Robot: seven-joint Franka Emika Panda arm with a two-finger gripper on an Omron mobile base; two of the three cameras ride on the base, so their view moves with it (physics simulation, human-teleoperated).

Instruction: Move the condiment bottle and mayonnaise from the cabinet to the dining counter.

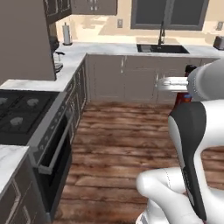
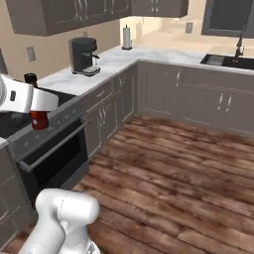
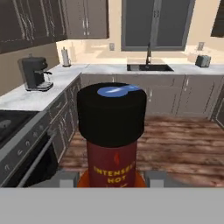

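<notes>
The condiment bottle (image 3: 111,159), dark red with a black cap and a "hot" label, stands upright in mid-air between my fingers (image 3: 65,179). My gripper (image 3: 112,179) is shut on its body. In the left base view the bottle (image 1: 182,99) hangs over the wooden floor at the right, its cap rising above my hand. From the right base camera the bottle (image 2: 38,120) shows at the far left, in front of the stove. The mayonnaise and the dining counter are out of view.
A stove (image 1: 22,113) with an oven (image 1: 57,153) below lines the left side. A coffee machine (image 2: 83,55), a paper towel roll (image 1: 66,34) and a sink (image 1: 162,48) sit on the marble worktop. Wall cabinets (image 2: 74,15) hang shut above. Wooden floor (image 1: 122,140) lies open ahead.
</notes>
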